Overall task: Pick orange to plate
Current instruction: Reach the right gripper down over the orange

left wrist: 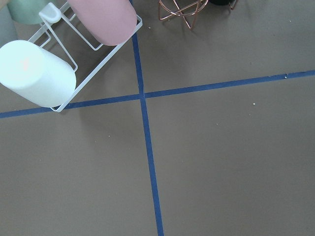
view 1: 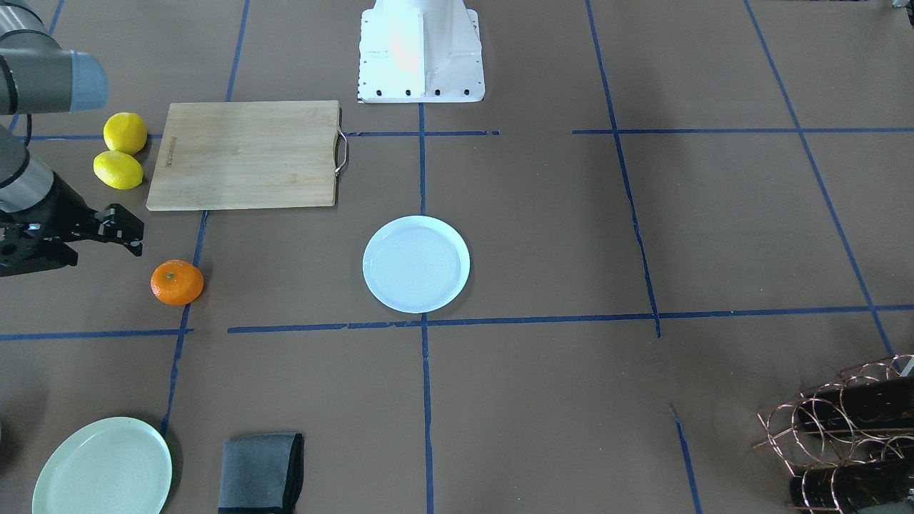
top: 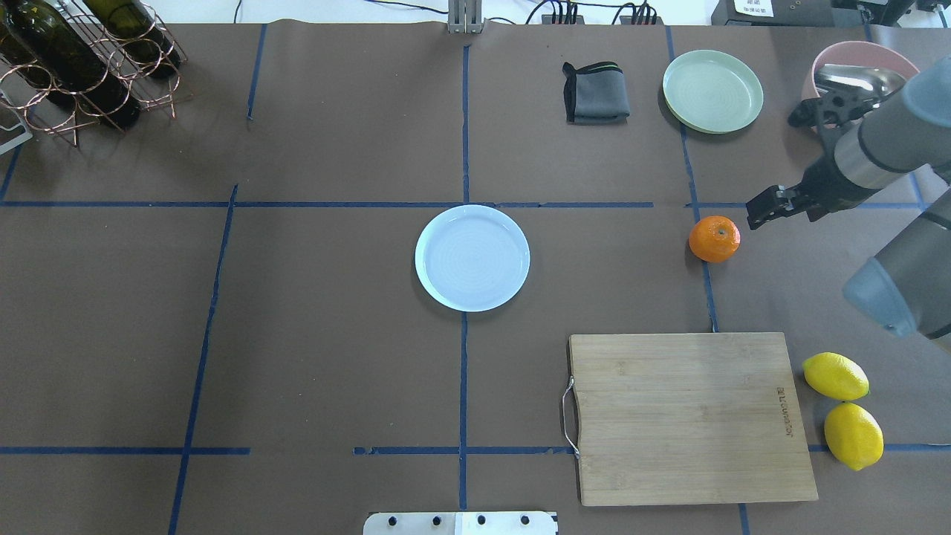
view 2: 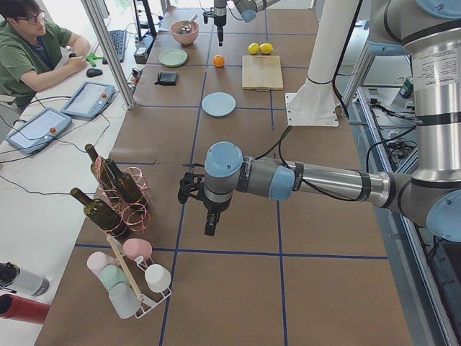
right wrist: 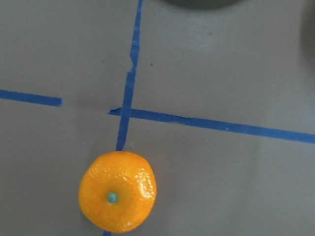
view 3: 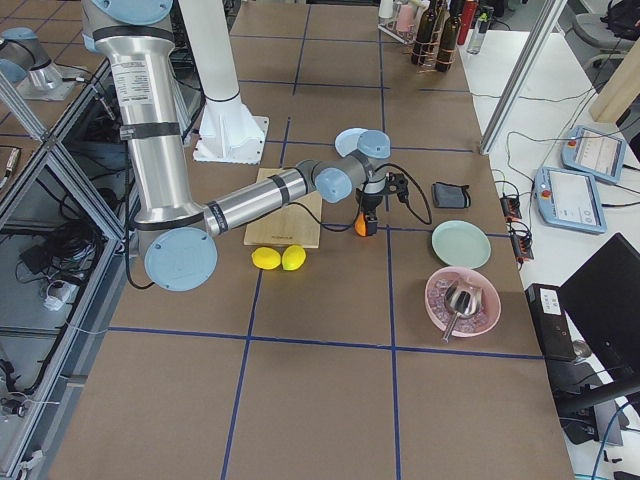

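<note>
The orange (top: 714, 238) lies on the brown table to the right of the white plate (top: 472, 258), on a blue tape line. It also fills the lower left of the right wrist view as the orange (right wrist: 117, 197), stem dot up. My right gripper (top: 764, 208) hangs above the table just right of the orange, not touching it. Its fingers look open with nothing between them. The plate (view 1: 416, 263) holds nothing. My left gripper (view 2: 209, 229) hovers over the table's far left end near the bottle rack. I cannot tell whether it is open or shut.
A wooden cutting board (top: 691, 416) and two lemons (top: 836, 375) lie on the robot's side of the orange. Beyond the orange are a mint-green plate (top: 712, 91), a folded grey cloth (top: 596, 93) and a pink bowl (top: 854, 63). A copper bottle rack (top: 82, 67) stands far left.
</note>
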`<action>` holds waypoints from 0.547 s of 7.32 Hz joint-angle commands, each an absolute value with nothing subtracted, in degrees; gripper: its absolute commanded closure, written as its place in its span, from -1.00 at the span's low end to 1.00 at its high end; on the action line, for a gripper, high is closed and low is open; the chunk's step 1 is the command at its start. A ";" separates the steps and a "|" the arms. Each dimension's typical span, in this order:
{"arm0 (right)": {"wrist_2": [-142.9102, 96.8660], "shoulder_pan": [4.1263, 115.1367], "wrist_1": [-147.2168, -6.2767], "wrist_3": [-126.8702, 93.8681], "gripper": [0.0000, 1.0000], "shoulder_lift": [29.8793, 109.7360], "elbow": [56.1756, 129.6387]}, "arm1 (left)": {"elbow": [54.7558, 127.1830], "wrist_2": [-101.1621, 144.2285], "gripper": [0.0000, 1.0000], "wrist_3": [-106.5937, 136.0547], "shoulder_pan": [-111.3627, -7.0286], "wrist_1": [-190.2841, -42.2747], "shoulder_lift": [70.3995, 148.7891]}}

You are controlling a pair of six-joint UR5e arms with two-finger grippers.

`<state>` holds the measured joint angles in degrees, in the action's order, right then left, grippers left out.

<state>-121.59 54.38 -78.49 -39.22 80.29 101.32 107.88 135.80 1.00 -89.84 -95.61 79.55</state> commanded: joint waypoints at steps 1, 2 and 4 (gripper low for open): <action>-119.18 50.73 -70.01 -43.58 -1.00 79.19 95.57 | 108.02 135.79 -1.00 0.88 -90.00 -95.62 79.54; -119.09 50.45 -68.05 -43.94 -1.00 78.23 94.67 | 108.02 135.79 -1.00 0.97 -90.00 -95.71 79.54; -118.92 49.49 -68.03 -46.66 -1.00 77.08 94.48 | 108.19 135.79 -1.00 0.88 -90.00 -95.71 79.54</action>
